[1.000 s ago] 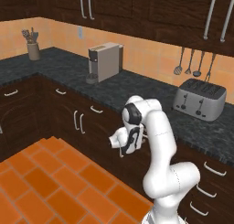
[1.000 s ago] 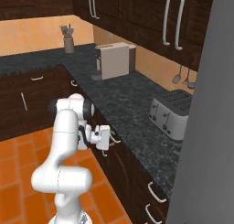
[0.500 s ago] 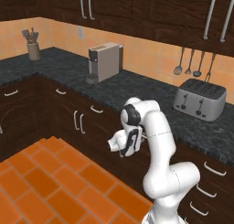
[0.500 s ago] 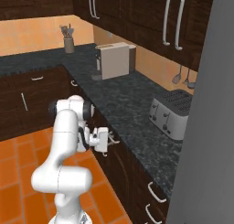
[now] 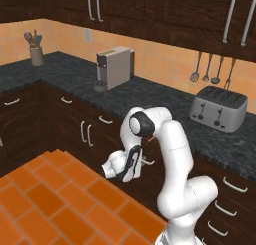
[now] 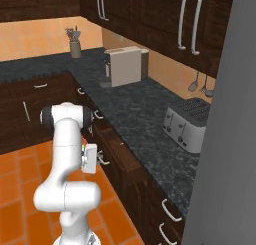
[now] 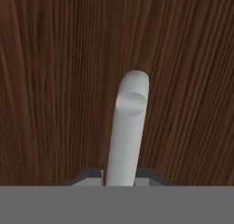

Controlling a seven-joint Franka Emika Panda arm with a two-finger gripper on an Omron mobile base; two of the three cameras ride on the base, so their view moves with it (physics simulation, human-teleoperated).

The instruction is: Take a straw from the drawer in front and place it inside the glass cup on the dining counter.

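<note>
The drawer (image 7: 55, 81) is partly open; its dark-brown wooden front lies close ahead in the hand view. Its curved silver handle (image 7: 130, 127) runs up between my fingertips (image 7: 90, 174), which press on it from both sides. My gripper (image 7: 119, 175) is shut on this handle. In the left base view the gripper (image 5: 141, 162) reaches the handle (image 5: 148, 162) just under the black worktop, with the arm folded down in front of it. The right base view has the gripper (image 6: 100, 159) against the drawer front (image 6: 119, 155). The straw, the glass cup and the dining counter are out of view.
On the black speckled worktop (image 5: 165, 101) stand a coffee machine (image 5: 116, 67), a toaster (image 5: 218, 108) and a utensil pot (image 5: 36, 54). Dark cabinets run above and below. The floor (image 5: 60, 199) is orange tile. A tall grey panel (image 6: 225, 149) stands at the right.
The fingers have closed in from wide open onto the drawer handle. The arm has clearly moved; the base has hardly moved.
</note>
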